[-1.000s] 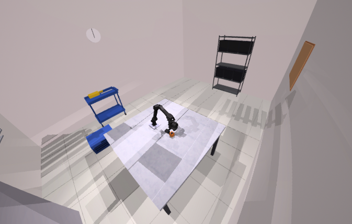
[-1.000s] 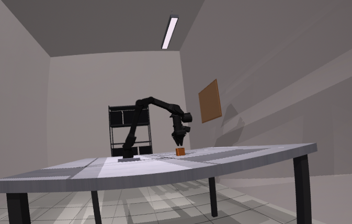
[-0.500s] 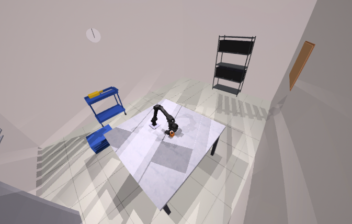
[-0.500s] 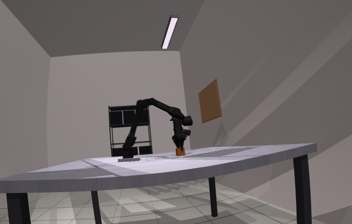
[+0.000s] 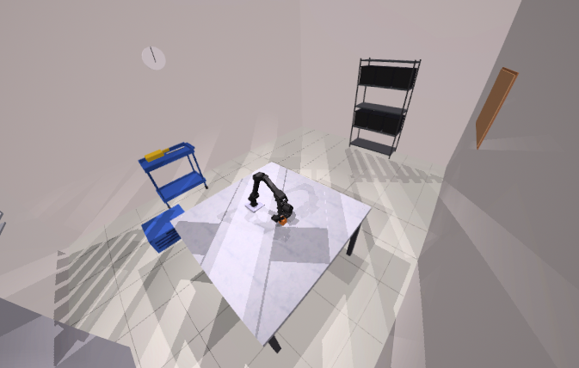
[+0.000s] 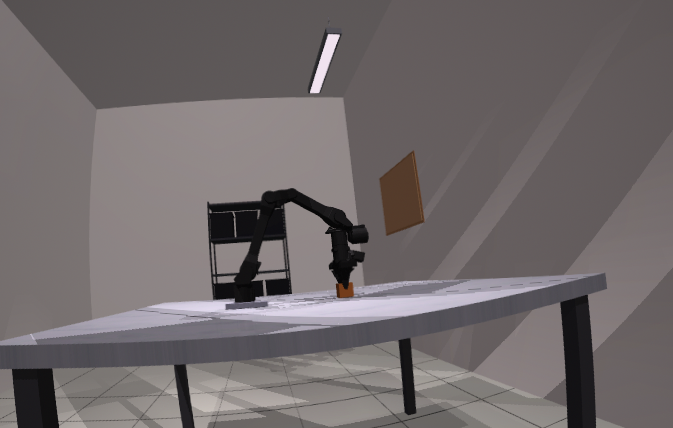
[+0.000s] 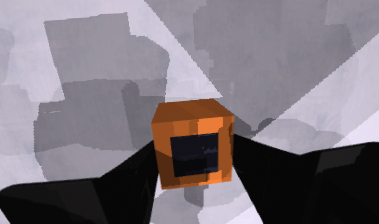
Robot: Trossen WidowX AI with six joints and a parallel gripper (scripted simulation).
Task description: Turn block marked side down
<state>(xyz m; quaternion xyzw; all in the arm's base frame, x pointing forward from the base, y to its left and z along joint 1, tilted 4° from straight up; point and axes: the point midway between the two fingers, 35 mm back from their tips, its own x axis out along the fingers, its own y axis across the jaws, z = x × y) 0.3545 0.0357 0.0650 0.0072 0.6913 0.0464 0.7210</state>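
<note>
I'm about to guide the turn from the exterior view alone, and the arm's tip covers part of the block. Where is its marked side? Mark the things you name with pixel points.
Observer: Facing up. The wrist view shows a dark square (image 7: 195,155) on the side of the block (image 5: 283,220) (image 6: 344,293) (image 7: 225,150) turned toward that camera.

Operator: I see only one finger across the block. Where are both?

Observer: In the wrist view, the gripper (image 5: 280,220) (image 6: 345,286) (image 7: 191,141) has one finger against each of two opposite sides, with no gap that I can make out.

Operator: Anything beyond the table that my view leaves out?

Observer: Yes, the top view shows a blue cart (image 5: 181,186) with a yellow item (image 5: 154,156) on its upper shelf.
</note>
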